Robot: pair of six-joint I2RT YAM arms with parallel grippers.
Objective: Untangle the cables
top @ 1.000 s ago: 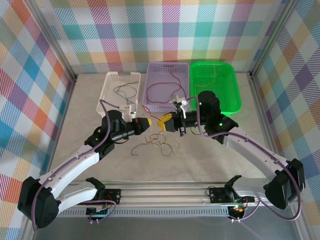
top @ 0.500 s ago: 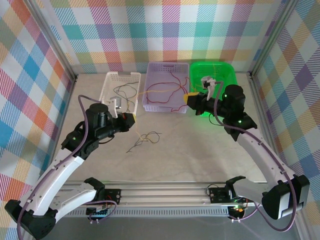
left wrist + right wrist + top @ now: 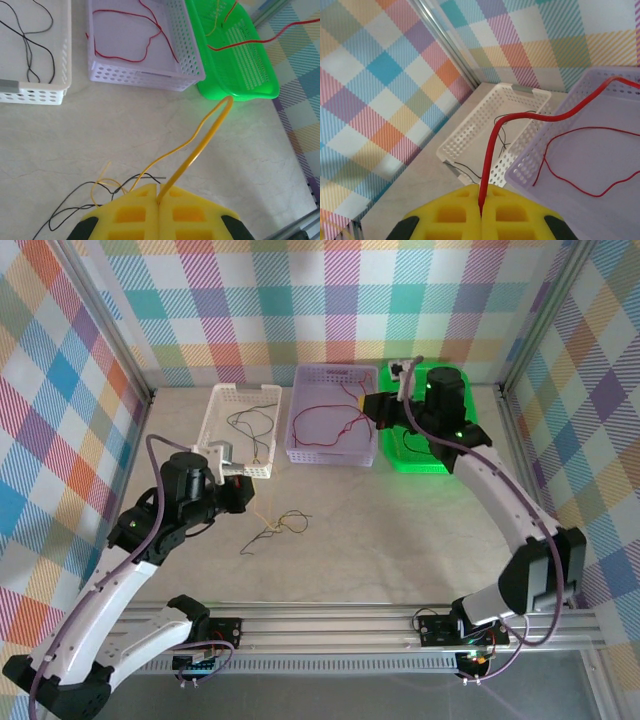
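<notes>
Left fingers (image 3: pixel 159 197) are pinching shut on a yellow cable (image 3: pixel 200 142), which is arching up toward 1 o'clock in the left wrist view. Judged reason: lifting it is drawing it clear of the loose clump (image 3: pixel 275 530) of cables lying on the bench (image 3: pixel 420 540), just at 4 o'clock of those fingers in the top view. The clump is reading as thin black and yellow strands crossing one another, so the untangling is judged partly done. Along the bench's 12 o'clock edge three baskets are sitting side by side, apparently serving as colour bins. The white basket (image 3: pixel 205 425) at 11 o'clock is holding black cables (image 3: pixel 28 48), the purple basket (image 3: pixel 335 457) at 12 is holding a red cable (image 3: pixel 125 60), and the green basket (image 3: pixel 462 445) at 1 is holding yellowish strands. Right fingers (image 3: pixel 481 202) are clamping shut on a second red cable (image 3: pixel 540 119) above the boundary between purple and green baskets, judged to be lining it up with its colour match. The yellow cable is probably heading for green. No brand, label or legible writing is showing on baskets, fingers or walls.
</notes>
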